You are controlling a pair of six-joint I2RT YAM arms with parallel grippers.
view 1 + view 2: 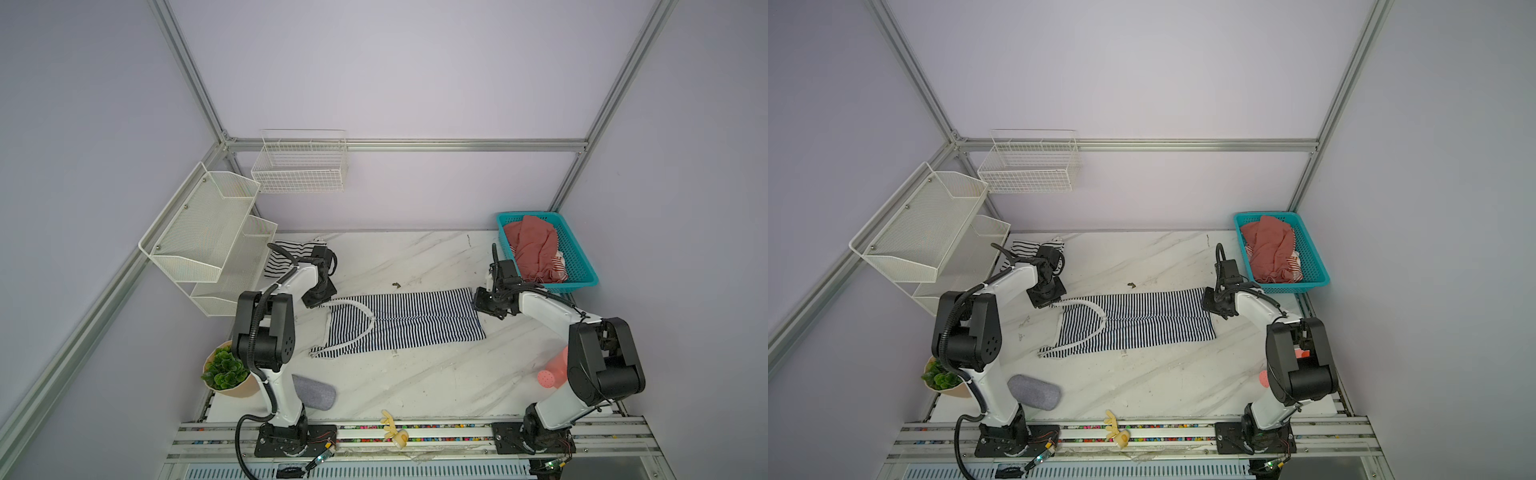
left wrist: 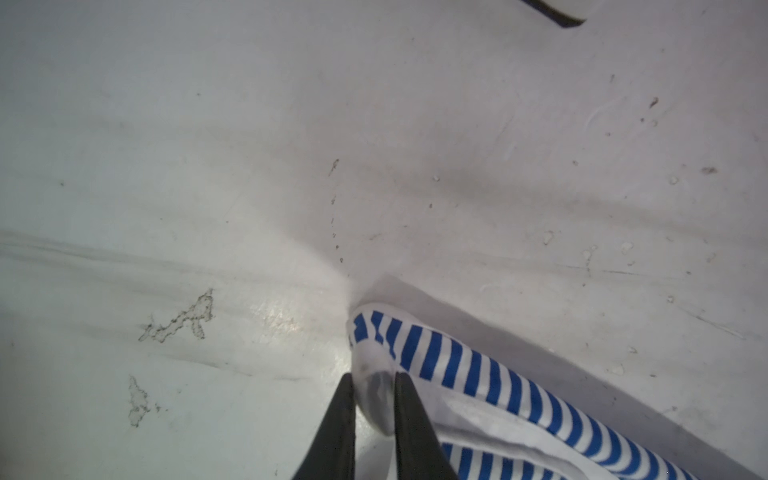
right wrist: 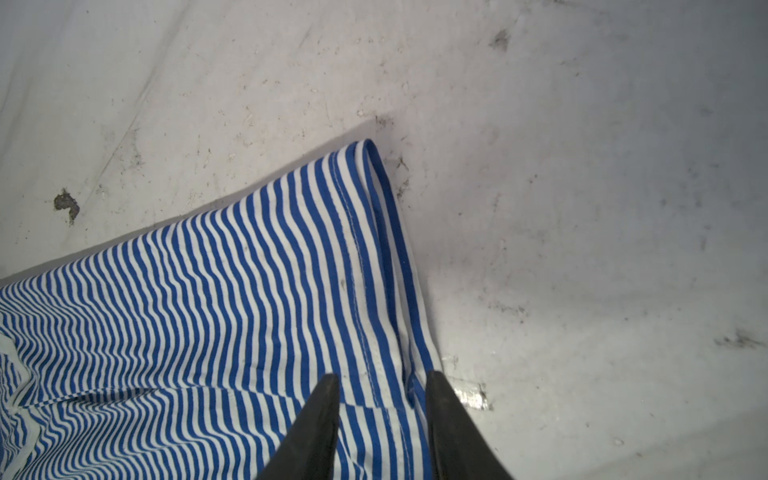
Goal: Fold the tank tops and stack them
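Elbows bent, our left arm and right arm reach in from the near edge, wrists tipped down at either end of the navy-striped tank top, which lies spread across the middle of the bench. The left claw has white trim between narrowly parted jaws. Whether it pinches, we cannot tell. The right claw stands open over the hem. The black-striped tank top lies far left.
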